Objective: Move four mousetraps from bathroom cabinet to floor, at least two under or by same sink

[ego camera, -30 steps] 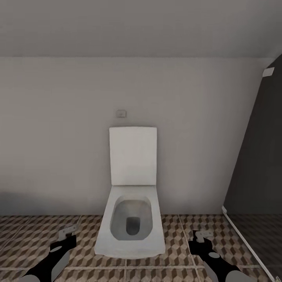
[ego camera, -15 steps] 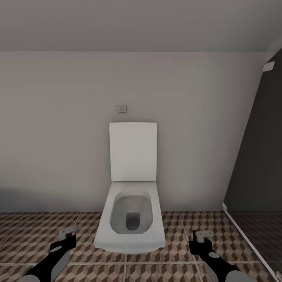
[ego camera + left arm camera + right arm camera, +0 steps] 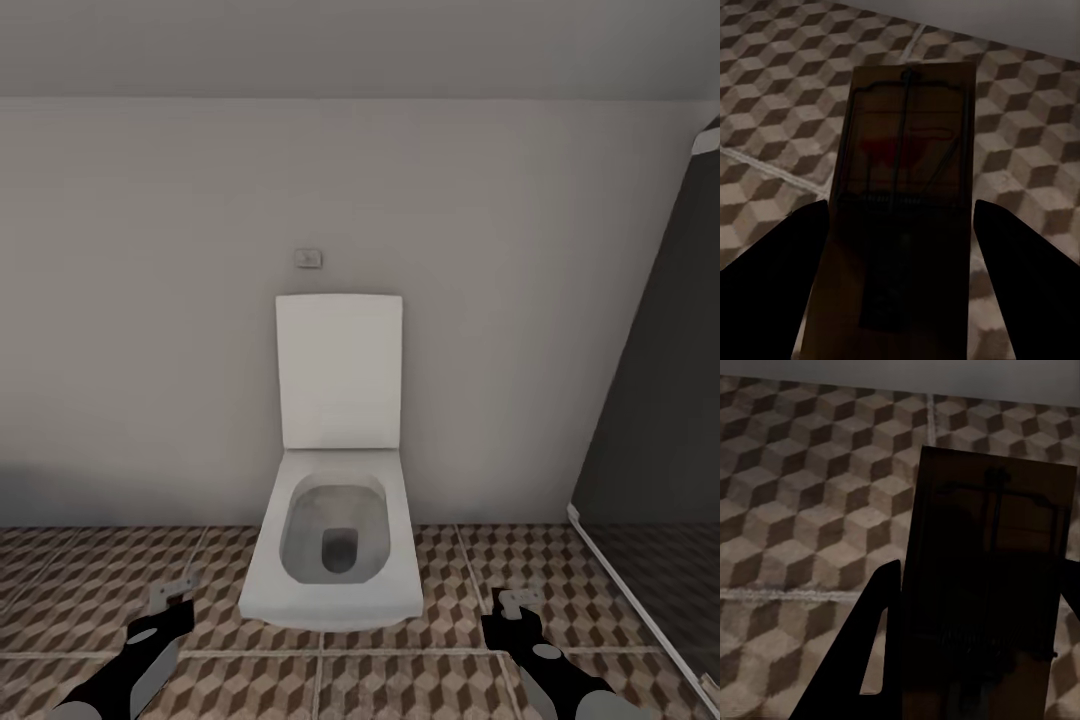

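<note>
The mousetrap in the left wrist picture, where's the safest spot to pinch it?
Probably by the flat brown wooden mousetrap's bare long edges, coming in from its near end, as the black left gripper does: the dark wire parts sit in the far half, away from the jaws.

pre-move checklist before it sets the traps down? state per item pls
1. Left gripper holding a mousetrap: ok, board sits between the fingers.
2. Right gripper holding a second mousetrap: ok.
3. Bathroom floor below both grippers: ok, patterned tile.
4. Sink in view for placement: not ok, the toilet is ahead.
5. Other two traps' whereabouts: cannot tell.
</note>
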`<state>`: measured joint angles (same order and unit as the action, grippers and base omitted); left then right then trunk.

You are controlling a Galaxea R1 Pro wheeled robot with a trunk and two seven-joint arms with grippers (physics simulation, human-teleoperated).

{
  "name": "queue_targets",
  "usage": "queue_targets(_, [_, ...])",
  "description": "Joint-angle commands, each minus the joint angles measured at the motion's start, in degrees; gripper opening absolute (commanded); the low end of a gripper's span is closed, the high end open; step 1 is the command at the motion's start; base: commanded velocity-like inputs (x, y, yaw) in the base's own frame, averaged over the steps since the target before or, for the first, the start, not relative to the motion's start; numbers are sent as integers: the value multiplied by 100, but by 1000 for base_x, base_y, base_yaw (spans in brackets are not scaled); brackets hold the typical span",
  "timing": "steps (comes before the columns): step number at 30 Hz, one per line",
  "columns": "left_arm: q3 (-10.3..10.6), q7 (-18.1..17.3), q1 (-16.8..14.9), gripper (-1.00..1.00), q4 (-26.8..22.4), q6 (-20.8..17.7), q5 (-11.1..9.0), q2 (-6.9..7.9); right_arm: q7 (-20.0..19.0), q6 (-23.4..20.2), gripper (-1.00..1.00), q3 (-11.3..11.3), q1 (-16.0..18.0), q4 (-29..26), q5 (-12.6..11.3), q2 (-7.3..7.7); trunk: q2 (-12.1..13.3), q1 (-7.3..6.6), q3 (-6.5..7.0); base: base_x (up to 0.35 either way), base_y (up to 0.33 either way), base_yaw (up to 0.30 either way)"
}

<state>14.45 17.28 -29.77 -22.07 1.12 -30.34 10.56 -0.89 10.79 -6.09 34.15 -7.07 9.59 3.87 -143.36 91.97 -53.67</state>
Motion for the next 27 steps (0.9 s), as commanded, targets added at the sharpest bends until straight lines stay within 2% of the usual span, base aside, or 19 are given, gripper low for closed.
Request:
queue_targets(1, [49,38,-3,-100,-6,11,-51,6,-25,21,-100,-50,4,5,43,-1,-4,1,-28,0,0,0])
queue_targets(12, [49,38,-3,-100,-4,217,-46,8,-25,28,-100,-54,4,4,43,-1,-19,29,-272,0,0,0])
queue_targets(24, [41,38,-3,-100,0,240,-45,20,-25,35,-100,-57,4,4,43,-1,-35,60,-538,2,0,0])
queue_targets(27, [41,38,-3,-100,-2,234,-49,18,-25,37,-100,-58,4,5,43,-1,-39,68,-604,166,0,0])
